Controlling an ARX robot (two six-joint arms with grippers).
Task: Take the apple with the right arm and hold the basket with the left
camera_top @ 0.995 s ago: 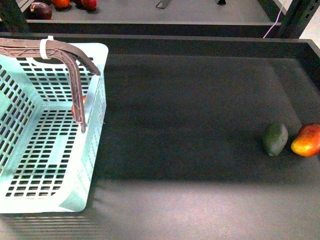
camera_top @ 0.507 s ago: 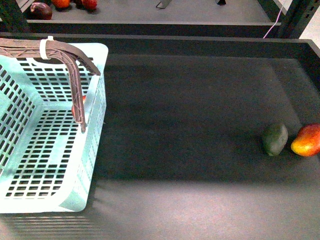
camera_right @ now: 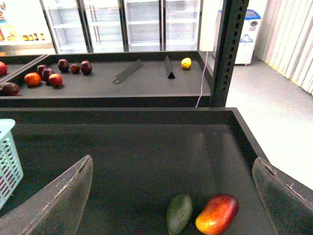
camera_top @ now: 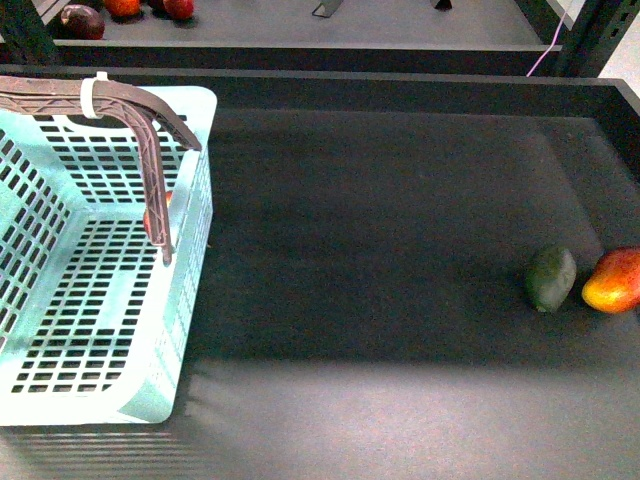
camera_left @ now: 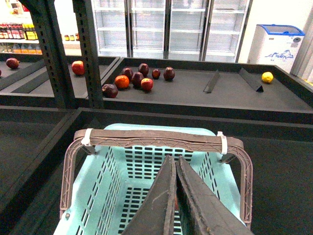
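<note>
The basket (camera_top: 95, 300) sits at the left end of the dark counter (camera_top: 380, 260), its long axis running from the near edge toward the back wall, open side up. Its two brown handles (camera_top: 120, 105) are raised and bound together with a white zip tie (camera_top: 93, 95), arching across the basket's width.

The apple (camera_top: 165, 200) shows only as a small red patch inside the basket, against the right-hand wall, mostly hidden behind the handle upright; its orientation cannot be told.

At the right end of the counter lie a dark green oval fruit (camera_top: 551, 278) and a red-orange oblong fruit (camera_top: 613, 280), side by side and just touching or nearly so, both long axes tilted toward the back right.

Left gripper (camera_left: 175, 196): fingers pressed together, held back on the robot's side of the basket, holding nothing.

Right gripper (camera_right: 171, 196): fingers spread wide, empty, above the counter with the two fruits between them.
</note>
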